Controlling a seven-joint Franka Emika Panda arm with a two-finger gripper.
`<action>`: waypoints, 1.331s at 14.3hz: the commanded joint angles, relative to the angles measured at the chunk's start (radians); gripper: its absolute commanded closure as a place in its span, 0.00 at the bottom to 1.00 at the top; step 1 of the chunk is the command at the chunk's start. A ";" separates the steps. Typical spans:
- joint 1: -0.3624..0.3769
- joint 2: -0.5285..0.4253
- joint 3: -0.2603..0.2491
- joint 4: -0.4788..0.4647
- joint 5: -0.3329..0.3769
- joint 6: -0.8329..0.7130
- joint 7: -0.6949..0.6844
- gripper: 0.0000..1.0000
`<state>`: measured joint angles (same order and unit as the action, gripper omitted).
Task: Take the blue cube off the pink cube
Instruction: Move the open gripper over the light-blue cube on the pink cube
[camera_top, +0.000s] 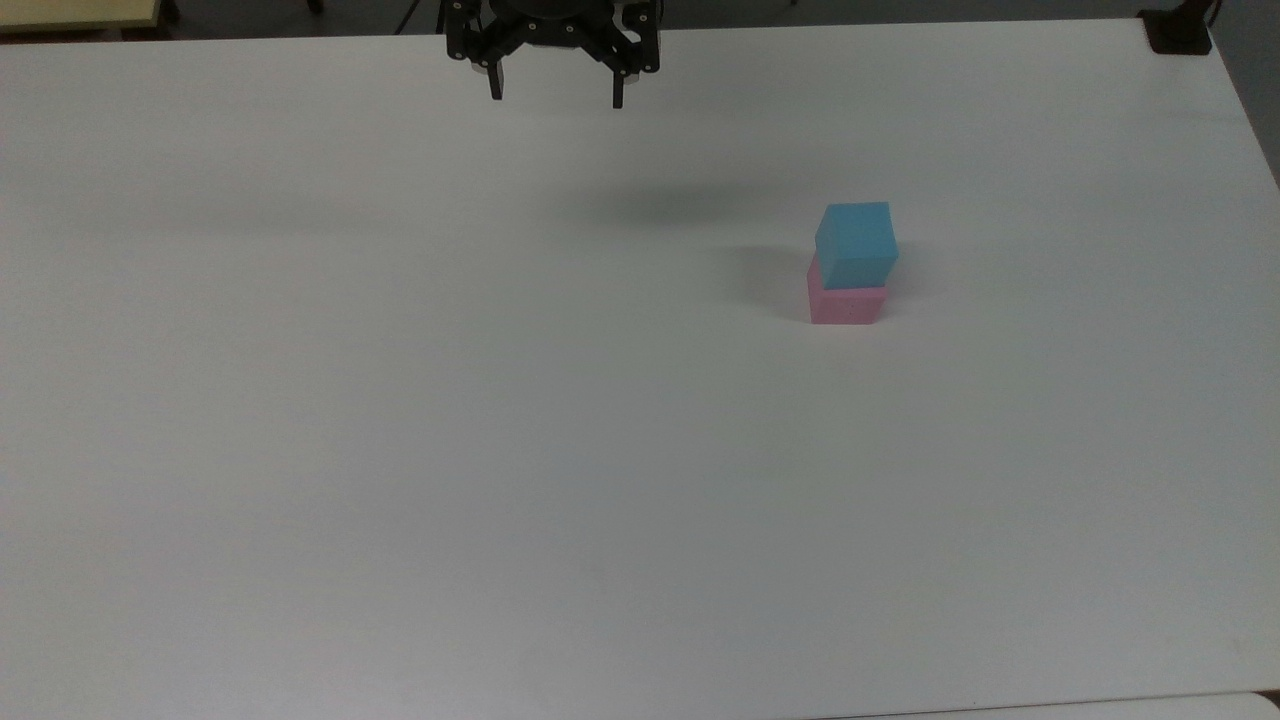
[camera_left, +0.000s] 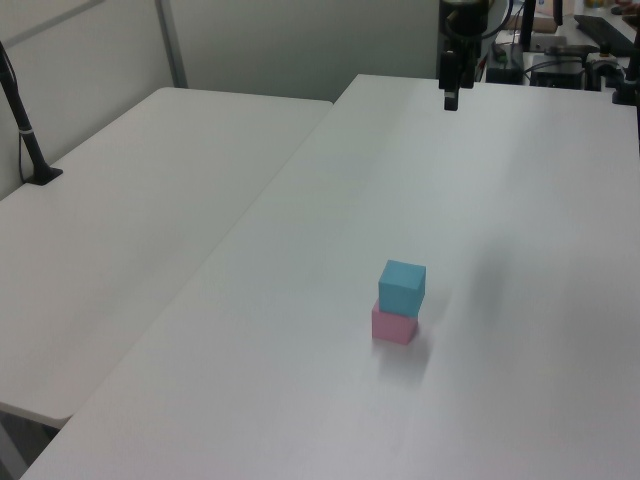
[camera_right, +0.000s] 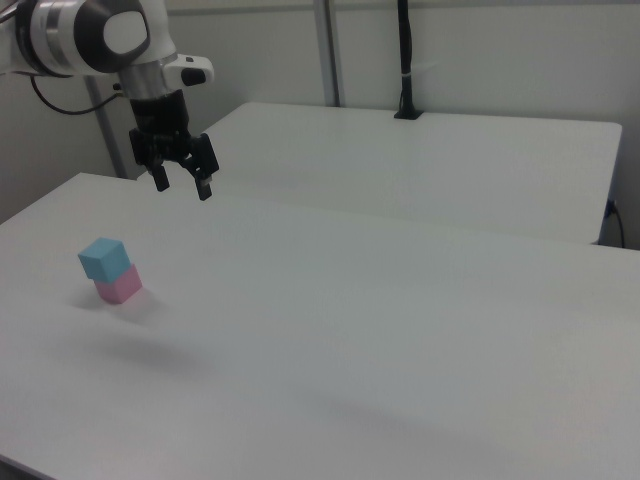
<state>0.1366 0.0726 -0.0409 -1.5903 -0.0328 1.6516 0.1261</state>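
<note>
I'm in a robotics lab or test room. Plain white table (camera_top: 400, 450) under me, a second white table (camera_right: 430, 160) butted alongside, bare grey partition walls (camera_left: 270, 40) behind. Black camera post (camera_right: 405, 60) clamped to that second table's far edge; cabled equipment (camera_left: 570, 55) stacked past my table's end.

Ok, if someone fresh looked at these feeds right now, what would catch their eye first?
The blue cube stacked on the pink cube, the only colour on the white table, toward the top view's right. Next, the black gripper, open and hanging above the table's far edge, well to the top view's left of the stack and holding nothing.
</note>
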 joint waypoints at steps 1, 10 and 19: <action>-0.014 -0.033 -0.005 -0.023 0.007 -0.013 -0.019 0.00; 0.000 -0.022 -0.001 -0.027 0.019 0.004 -0.011 0.00; 0.339 0.159 0.010 -0.033 0.059 0.198 0.331 0.00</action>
<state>0.3963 0.1757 -0.0186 -1.6144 0.0175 1.7934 0.4057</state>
